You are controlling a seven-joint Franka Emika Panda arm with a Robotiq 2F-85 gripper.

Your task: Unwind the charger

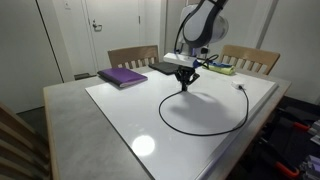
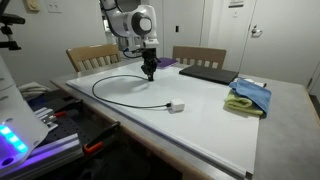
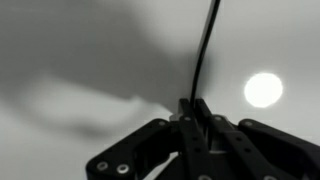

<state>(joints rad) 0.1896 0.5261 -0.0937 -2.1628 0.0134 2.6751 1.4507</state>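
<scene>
wrist view blurred; gripper [image 3: 190, 108] cut by bottom edge; charger [image 3: 203, 50] runs off top edge

The room looks like an office or lab meeting space. A large table [image 1: 70, 110], wooden chairs [image 1: 132, 55], plain white doors [image 1: 100, 30], a laptop [image 2: 205, 73] and a purple book [image 1: 122, 76] suggest it.

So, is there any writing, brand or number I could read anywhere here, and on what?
No text can be read in any view.
The purple book: cover looks plain at this size.
The laptop: no logo visible.
The charger's plug block: too small to tell.
The white panel on the wall: blurred, unreadable.
</scene>
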